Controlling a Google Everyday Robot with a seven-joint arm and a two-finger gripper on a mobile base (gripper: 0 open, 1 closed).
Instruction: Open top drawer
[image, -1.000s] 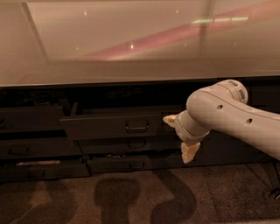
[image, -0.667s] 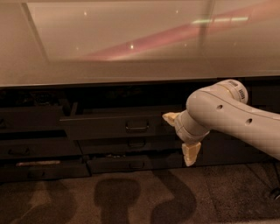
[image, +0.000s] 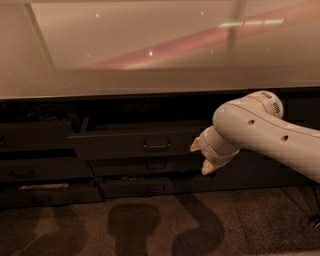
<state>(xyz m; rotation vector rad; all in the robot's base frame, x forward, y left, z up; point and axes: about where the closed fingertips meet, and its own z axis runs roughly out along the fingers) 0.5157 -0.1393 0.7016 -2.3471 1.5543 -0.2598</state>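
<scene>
A wide pale counter (image: 150, 45) fills the upper half of the view, from 9 o'clock over 12 to 3, and its glossy top carries a pinkish streak of reflected light. Below it, brown carpet (image: 150, 225) covers the bottom from 7 to 5 o'clock, with soft rounded shadows on it.

The robot's white arm (image: 265, 130) comes in from 4 o'clock and bends at a thick joint near 3 o'clock.

The top drawer (image: 110, 146) sits just left of centre under the counter edge. It stands partly pulled out, its dark grey front set forward of the cabinet fronts around it, and a dark gap shows behind its upper edge. Two shorter drawers (image: 130, 166) lie beneath it toward 6 o'clock, each with a similar handle.

The gripper (image: 201, 156) hangs at the 3 o'clock end of the top drawer's front, low and just beside it. Its two pale yellow fingertips (image: 195, 145) are spread apart with nothing between them. The drawer's small loop handle (image: 156, 145) is at the gripper's 9 o'clock, clear of it.
</scene>
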